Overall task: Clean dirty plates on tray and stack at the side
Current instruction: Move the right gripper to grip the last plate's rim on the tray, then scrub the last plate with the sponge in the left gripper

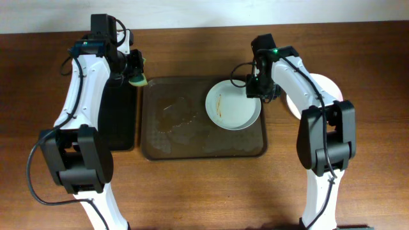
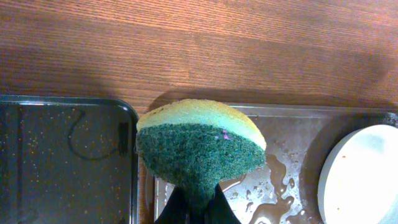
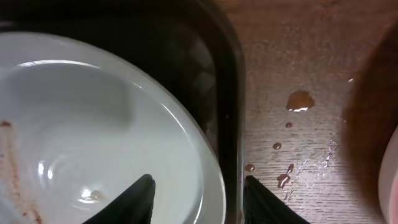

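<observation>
Right gripper (image 3: 199, 182), jaws parted, straddles 1 streaked plate (image 3: 93, 124) rim on tray (image 3: 231, 93).

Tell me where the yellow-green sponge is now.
Overhead view: the yellow-green sponge sits in the left claw, at the upper-left corner of the large brown rectangular tray, beside the narrow black tray.

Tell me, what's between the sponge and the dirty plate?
Just bare brown tray, wet with puddles, from sponge to plate. The overhead view shows it.

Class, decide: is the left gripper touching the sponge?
Touching. The left wrist view shows the sponge pinched narrow between the fingers of the left gripper.
</observation>
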Available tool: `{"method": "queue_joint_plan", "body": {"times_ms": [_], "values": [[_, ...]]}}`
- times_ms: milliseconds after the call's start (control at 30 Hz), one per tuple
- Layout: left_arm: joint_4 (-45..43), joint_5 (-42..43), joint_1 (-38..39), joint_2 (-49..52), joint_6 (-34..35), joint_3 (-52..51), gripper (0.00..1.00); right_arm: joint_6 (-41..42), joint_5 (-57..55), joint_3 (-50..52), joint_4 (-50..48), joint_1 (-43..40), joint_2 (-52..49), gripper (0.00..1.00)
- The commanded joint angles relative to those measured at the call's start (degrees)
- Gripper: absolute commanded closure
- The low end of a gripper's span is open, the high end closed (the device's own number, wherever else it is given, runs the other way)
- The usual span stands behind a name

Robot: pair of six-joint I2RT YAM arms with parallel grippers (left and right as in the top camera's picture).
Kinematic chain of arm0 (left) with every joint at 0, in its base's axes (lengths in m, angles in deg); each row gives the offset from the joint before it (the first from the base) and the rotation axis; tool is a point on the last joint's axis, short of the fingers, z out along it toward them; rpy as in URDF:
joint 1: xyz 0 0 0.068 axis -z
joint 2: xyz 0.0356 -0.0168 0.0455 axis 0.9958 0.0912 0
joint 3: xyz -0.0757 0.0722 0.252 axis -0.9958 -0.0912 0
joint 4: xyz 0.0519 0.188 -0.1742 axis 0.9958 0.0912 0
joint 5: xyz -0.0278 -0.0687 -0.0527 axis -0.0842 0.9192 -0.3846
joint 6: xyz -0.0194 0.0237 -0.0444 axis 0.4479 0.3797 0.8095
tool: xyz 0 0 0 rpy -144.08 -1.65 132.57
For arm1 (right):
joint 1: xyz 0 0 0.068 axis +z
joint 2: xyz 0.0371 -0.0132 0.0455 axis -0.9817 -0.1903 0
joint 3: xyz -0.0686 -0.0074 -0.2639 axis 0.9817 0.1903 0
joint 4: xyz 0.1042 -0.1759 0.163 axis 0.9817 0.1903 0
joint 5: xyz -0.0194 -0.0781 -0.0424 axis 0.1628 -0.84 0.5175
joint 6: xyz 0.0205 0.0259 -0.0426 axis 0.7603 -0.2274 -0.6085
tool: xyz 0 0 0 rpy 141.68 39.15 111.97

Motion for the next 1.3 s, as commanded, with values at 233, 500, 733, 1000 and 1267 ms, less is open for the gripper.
{"method": "queue_joint_plan", "body": {"times_ms": [233, 500, 733, 1000, 1267], "values": [[0.04, -0.22, 0.07, -1.29, -0.92, 0.9, 0.99, -0.52, 2.82, 3.41, -1.29, 0.5, -0.5, 0.54], [0.04, -0.17, 0.07, -1.29, -0.92, 0.9, 0.99, 0.85, 3.67, 5.16, -3.3, 6.43, -0.5, 0.67], [1.49, -0.17, 0.07, -1.29, -0.94, 0.9, 0.99, 4.61, 3.89, 5.31, -10.62, 9.99, -3.58, 0.75], [-4.61, -0.15, 10.14, -1.18, -0.94, -4.81, 1.0, 4.66, 9.33, 5.31, -12.15, 9.99, -4.9, 0.96], [-30.14, -0.17, 16.65, 5.22, -3.04, -24.22, 1.0, 4.66, 9.33, 5.31, -12.17, 9.99, -4.9, 0.95]]}}
